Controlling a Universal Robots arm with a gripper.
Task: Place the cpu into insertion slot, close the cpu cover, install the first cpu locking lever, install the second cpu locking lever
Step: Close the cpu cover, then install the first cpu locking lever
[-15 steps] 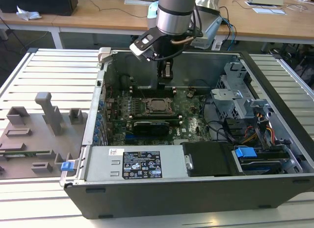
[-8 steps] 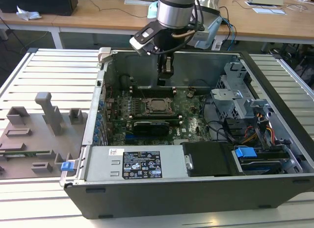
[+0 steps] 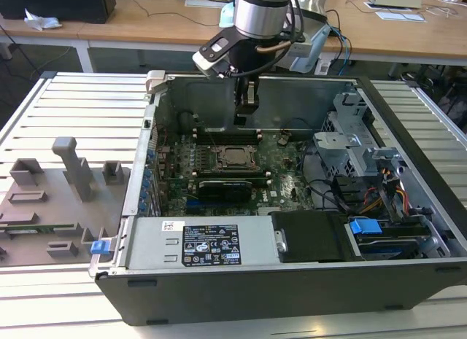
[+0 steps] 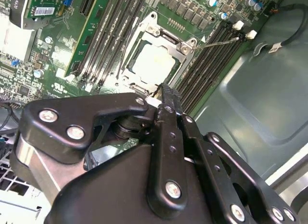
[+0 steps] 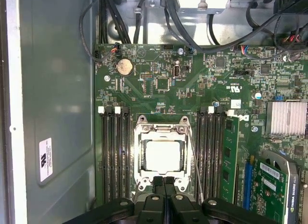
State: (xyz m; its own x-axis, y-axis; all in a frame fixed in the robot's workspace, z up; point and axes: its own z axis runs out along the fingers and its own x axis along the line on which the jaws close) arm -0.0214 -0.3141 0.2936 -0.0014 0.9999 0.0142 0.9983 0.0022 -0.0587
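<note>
Open computer case, lying on its side on a slatted metal surface, its green motherboard facing up. Insertion slot: square socket with a silvery rim, set between two banks of long black memory slots near the middle of the board. Cpu: pale silver square, seated flat inside the insertion slot, seen in both wrist views. Cpu cover: thin metal frame lying down around the cpu, the chip's top showing through its window; in the second wrist view its edge sits level with the socket. Locking lever: thin wire rod slanting away from one side of the socket, across the neighbouring memory slots; whether it is latched cannot be told. Tool: black, two-fingered, fingers drawn together side by side with nothing between them, tips just beside the socket's edge in the first wrist view; in the exterior view the tool hangs inside the case above the far side of the socket. Also present: coin battery, finned heatsink, long black card beside the socket, labelled power supply, grey fixture tray at the exterior view's left.
</note>
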